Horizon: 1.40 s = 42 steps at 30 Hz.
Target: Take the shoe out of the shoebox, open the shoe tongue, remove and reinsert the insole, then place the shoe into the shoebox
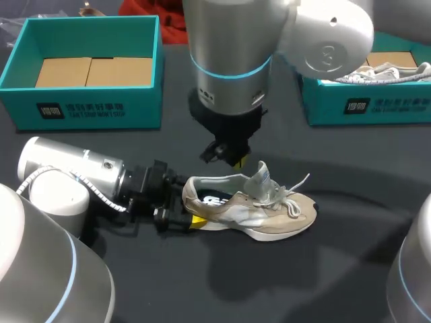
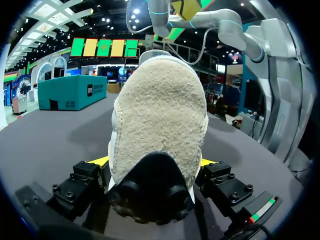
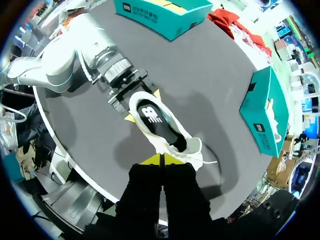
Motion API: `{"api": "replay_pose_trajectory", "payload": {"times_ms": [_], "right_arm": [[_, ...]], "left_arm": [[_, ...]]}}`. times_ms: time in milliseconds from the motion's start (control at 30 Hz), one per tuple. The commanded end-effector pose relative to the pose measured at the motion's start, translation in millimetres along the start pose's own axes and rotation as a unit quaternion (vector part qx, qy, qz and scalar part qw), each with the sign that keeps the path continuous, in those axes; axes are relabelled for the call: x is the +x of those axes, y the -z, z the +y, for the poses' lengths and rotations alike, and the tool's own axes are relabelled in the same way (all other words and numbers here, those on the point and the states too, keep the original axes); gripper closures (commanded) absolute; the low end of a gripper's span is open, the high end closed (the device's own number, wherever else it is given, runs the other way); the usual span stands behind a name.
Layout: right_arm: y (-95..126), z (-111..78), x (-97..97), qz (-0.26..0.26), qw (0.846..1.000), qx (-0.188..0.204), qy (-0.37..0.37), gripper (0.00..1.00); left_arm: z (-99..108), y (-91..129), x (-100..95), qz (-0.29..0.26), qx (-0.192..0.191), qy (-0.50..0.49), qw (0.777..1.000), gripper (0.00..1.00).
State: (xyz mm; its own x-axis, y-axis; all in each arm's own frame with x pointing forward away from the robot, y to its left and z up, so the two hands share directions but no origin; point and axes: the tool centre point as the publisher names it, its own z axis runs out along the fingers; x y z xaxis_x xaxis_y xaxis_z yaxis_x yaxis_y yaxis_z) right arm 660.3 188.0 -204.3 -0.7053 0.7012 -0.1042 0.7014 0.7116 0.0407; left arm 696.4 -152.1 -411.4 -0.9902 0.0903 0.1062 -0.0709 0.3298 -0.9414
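A beige and white shoe (image 1: 269,210) lies on its sole on the dark table, toe to the right. Its tongue (image 1: 261,176) stands up, and the dark insole (image 3: 152,116) with a white mark lies inside. My left gripper (image 1: 192,212) is low at the heel. The heel (image 2: 160,125) fills the gap between its fingers (image 2: 100,161), which press on it from both sides. My right gripper (image 1: 232,159) hangs a little above the shoe's opening. Its yellow tips (image 3: 162,160) are shut together over the tongue end, with nothing seen between them.
A teal shoebox (image 1: 87,111) with a cardboard floor stands open at the back left. Another teal shoebox (image 1: 367,106) at the back right holds a second shoe (image 1: 390,73). Red cloth (image 1: 168,20) lies behind the boxes.
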Motion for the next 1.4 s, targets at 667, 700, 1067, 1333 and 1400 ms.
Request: {"api": "replay_pose_trajectory", "payload": {"times_ms": [667,700,1067,1333,1400], "right_arm": [[-48,30.1,32.3,0.038,0.971,0.035,0.231,1.0],[-48,30.1,32.3,0.038,0.971,0.035,0.231,1.0],[-82,40.2,38.9,0.047,0.96,-0.002,0.276,1.0],[-106,36.9,27.8,0.058,0.968,-0.011,0.242,1.0],[-106,36.9,27.8,0.058,0.968,-0.011,0.242,1.0]], "left_arm": [[4,-2,-0.3,0.0,-0.001,0.0,1.0,1.0],[4,-2,-0.3,0.0,-0.001,0.0,1.0,1.0],[4,-2,-0.3,0.0,-0.001,0.0,1.0,1.0],[4,-2,-0.3,0.0,-0.001,0.0,1.0,1.0],[4,-2,-0.3,0.0,-0.001,0.0,1.0,1.0]]}}
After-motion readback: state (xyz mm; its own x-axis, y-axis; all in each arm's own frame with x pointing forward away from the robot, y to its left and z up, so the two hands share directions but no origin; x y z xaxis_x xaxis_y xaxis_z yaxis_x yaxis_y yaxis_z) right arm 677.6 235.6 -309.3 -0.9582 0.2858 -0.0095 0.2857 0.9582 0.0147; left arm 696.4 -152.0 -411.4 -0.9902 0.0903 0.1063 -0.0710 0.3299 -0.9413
